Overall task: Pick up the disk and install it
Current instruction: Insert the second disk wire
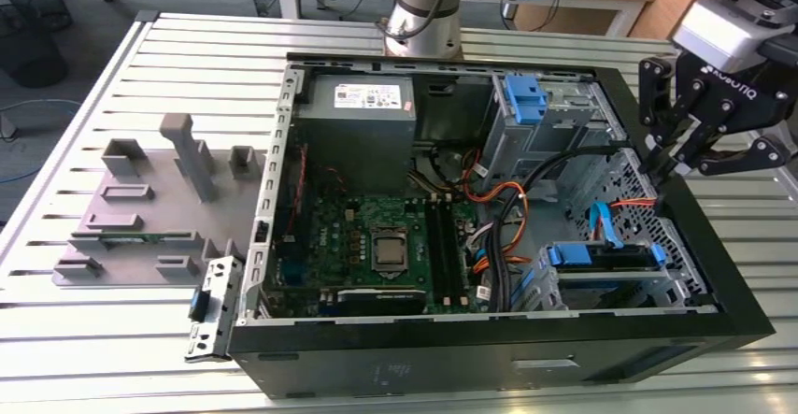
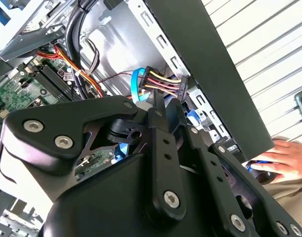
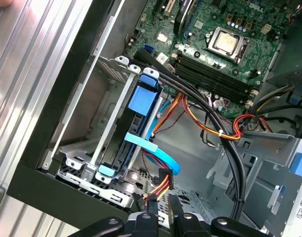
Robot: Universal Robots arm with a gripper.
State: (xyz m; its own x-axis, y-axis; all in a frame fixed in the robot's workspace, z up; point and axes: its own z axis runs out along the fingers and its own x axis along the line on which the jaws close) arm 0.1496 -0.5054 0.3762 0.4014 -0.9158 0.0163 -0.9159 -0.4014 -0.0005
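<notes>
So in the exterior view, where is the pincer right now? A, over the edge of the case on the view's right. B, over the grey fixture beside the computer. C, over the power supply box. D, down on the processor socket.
A: the pincer hangs over the computer case at its edge on the exterior view's right, away from the grey fixture and the power supply.

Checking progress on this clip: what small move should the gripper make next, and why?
Probably ease closer onto the loose wire plug: the disk already sits in its cage, and the gripper hangs right by that plug, which looks unconnected.
</notes>
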